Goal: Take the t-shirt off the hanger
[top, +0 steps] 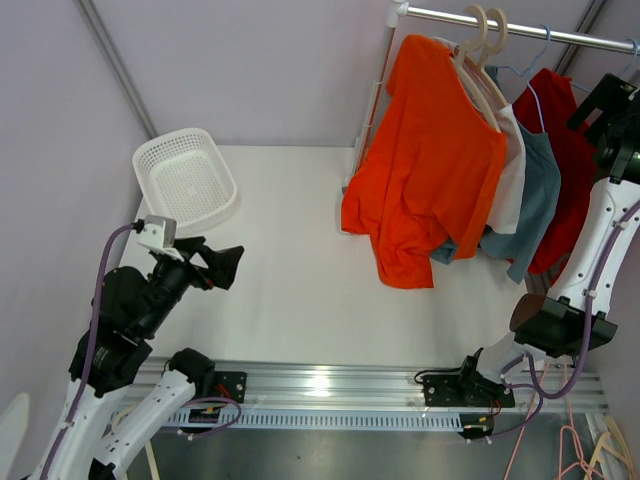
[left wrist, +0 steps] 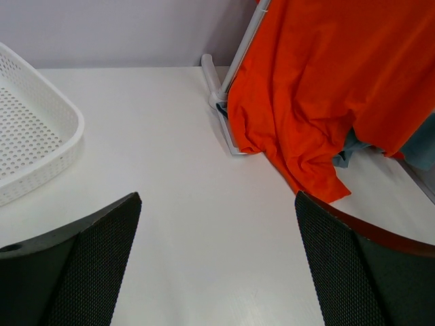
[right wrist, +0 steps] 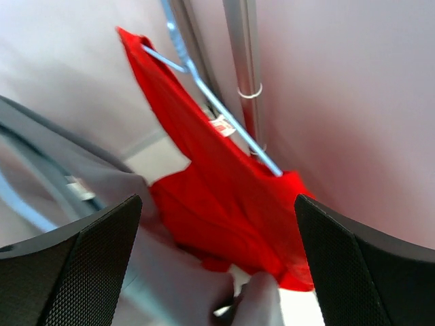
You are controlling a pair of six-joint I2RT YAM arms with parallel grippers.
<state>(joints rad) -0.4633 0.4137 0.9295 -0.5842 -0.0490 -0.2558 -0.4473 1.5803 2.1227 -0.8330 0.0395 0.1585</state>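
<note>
An orange t-shirt (top: 430, 160) hangs on a pale wooden hanger (top: 482, 62) from the rail (top: 530, 30) at the back right, its hem reaching down to the table. It also shows in the left wrist view (left wrist: 326, 88). My left gripper (top: 228, 268) is open and empty over the left of the table, well away from the shirt; its jaws frame bare table (left wrist: 217, 197). My right gripper (top: 603, 105) is raised at the far right by the rail, open and empty (right wrist: 217, 200), facing a red garment (right wrist: 224, 197) on a blue wire hanger (right wrist: 204, 88).
A white perforated basket (top: 185, 180) sits at the back left and also shows in the left wrist view (left wrist: 27, 136). White (top: 512, 170), grey-blue (top: 535, 200) and red (top: 565, 170) garments hang behind the orange shirt. The rack's upright post (top: 375, 90) stands left of the shirt.
</note>
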